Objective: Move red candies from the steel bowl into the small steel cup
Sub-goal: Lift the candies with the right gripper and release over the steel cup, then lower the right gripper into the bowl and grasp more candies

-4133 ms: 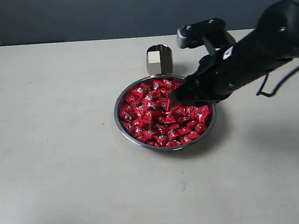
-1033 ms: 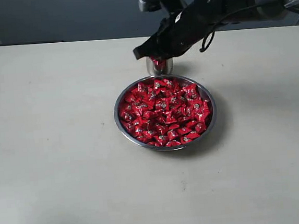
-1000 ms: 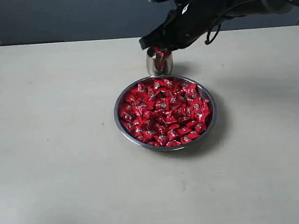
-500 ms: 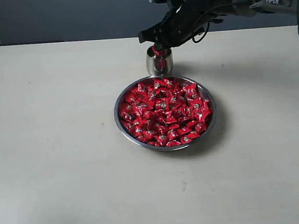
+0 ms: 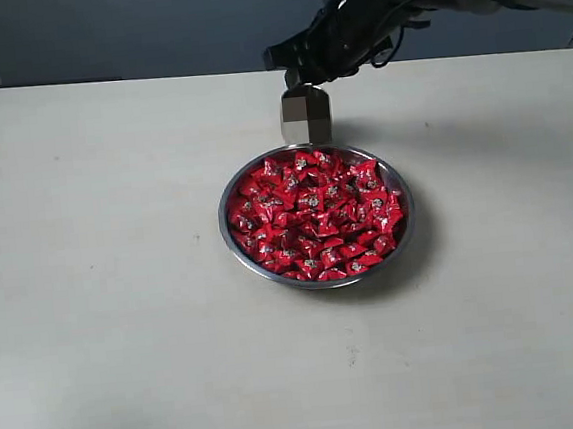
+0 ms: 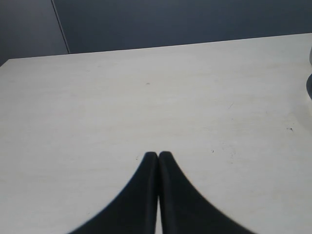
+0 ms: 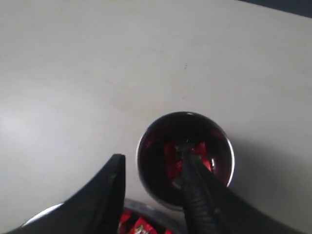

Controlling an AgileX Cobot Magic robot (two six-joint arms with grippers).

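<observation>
Exterior view: right tool (image 5: 289, 71) over cup (image 5: 305, 115), bowl (image 5: 223, 220) adj.

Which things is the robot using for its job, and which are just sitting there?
For the job: red candies, steel bowl, small cup, right gripper.
Just there: left gripper, shut, above the table.

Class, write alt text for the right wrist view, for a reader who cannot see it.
An open black tool hangs over a steel cup holding red candies, on a pale table. The rim of a bowl of candies shows at the edge.
</observation>
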